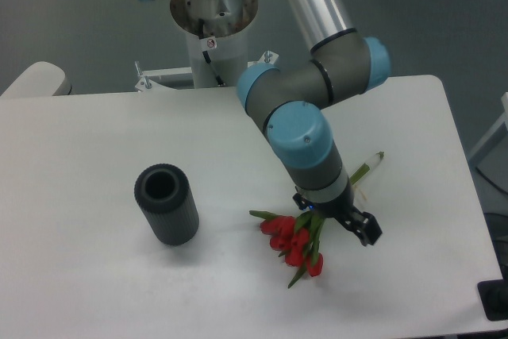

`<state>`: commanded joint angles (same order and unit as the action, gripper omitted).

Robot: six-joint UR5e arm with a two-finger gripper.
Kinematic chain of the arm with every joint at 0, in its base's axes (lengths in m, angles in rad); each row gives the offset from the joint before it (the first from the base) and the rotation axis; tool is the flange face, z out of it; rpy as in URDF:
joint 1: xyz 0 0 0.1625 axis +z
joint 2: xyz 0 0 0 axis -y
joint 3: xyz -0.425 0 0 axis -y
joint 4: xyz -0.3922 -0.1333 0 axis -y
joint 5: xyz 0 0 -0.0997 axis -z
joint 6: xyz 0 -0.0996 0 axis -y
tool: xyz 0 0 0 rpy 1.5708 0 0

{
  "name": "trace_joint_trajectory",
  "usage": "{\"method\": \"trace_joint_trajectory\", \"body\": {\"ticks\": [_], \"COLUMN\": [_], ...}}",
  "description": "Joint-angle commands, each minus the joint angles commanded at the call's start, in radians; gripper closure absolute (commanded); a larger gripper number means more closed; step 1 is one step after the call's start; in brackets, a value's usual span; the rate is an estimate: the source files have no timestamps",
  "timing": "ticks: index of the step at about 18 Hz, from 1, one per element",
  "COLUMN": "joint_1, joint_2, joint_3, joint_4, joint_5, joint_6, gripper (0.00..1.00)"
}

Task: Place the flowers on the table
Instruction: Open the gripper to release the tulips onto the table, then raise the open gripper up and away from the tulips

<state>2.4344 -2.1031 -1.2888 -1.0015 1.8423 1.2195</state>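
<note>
The flowers (292,243), red tulip buds with green leaves, lie flat on the white table (95,132) right of centre. Their long stems (367,167) point up and to the right. My gripper (334,217) hangs well above the stems, behind the buds. It is open, with one black finger (366,230) spread out to the right and nothing held between the fingers. The wrist hides the middle of the stems.
A dark grey ribbed cylinder vase (166,204) stands upright left of the flowers. The robot's base column (213,25) rises behind the table's far edge. A black object (496,301) sits at the table's lower right corner.
</note>
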Motion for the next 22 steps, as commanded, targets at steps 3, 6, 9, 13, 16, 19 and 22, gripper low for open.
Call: {"method": "trace_joint_trajectory", "body": {"ticks": [3, 6, 9, 13, 16, 19, 22], "joint_1": [0.005, 0.014, 0.026, 0.043, 0.075, 0.11, 0.115], "joint_2": [-0.008, -0.028, -0.044, -0.057, -0.049, -0.043, -0.043], "joint_3": [0.048, 0.12, 0.169, 0.19, 0.194, 0.192, 0.192], "joint_4": [-0.02, -0.023, -0.012, 0.032, 0.044, 0.044, 0.043], "joint_5": [-0.06, -0.132, -0.187, -0.247, -0.348, -0.466, -0.483], "joint_6": [0.005, 0.006, 0.008, 0.044, 0.046, 0.049, 0.087], "gripper": [0.03, 0.03, 0.03, 0.03, 0.03, 0.02, 0.02]}}
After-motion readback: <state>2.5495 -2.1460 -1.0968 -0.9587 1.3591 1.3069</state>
